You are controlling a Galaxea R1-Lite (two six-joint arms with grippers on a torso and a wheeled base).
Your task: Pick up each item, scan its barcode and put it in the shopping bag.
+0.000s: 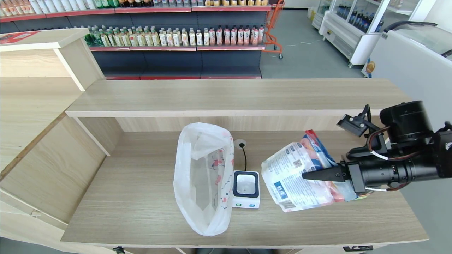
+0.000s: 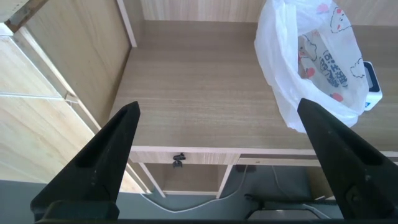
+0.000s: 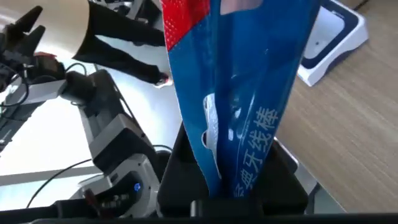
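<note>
Right of centre in the head view, we note the right gripper [image 1: 312,175] pinching a white, blue and red printed plastic packet [image 1: 287,169] (label face up). It sits just right of the white square barcode scanner [image 1: 246,188], which is beside the translucent white plastic shopping bag [image 1: 203,176] at centre. The left gripper [image 2: 219,107] is spread wide.

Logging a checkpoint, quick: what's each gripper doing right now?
Left gripper: open, holding nothing.
Right gripper: closed on the packet.
</note>
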